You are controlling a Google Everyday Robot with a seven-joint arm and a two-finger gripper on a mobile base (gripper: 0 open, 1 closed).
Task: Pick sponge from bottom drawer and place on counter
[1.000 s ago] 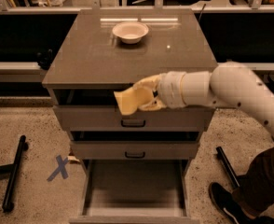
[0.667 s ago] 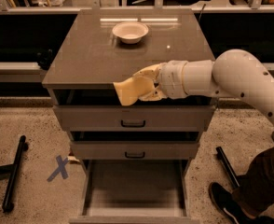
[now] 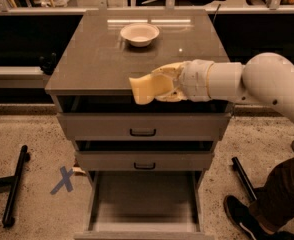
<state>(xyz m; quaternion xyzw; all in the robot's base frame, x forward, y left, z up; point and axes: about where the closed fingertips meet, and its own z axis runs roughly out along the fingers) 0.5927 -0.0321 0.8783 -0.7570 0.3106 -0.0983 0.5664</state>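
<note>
My gripper (image 3: 157,86) is shut on the yellow-tan sponge (image 3: 144,89) and holds it in the air at the counter's front edge, just above the slab. The white arm reaches in from the right. The counter (image 3: 97,59) is a glossy grey-brown top. The bottom drawer (image 3: 144,204) is pulled out below, its flat grey floor bare. The two upper drawers with dark handles are partly open.
A cream round bowl (image 3: 139,34) stands at the back middle of the counter. A person's leg and shoe (image 3: 267,204) are at the lower right. A black bar (image 3: 14,184) lies on the floor at left, near a blue tape cross (image 3: 63,180).
The gripper has lifted the sponge from in front of the top drawer up to the counter's front edge.
</note>
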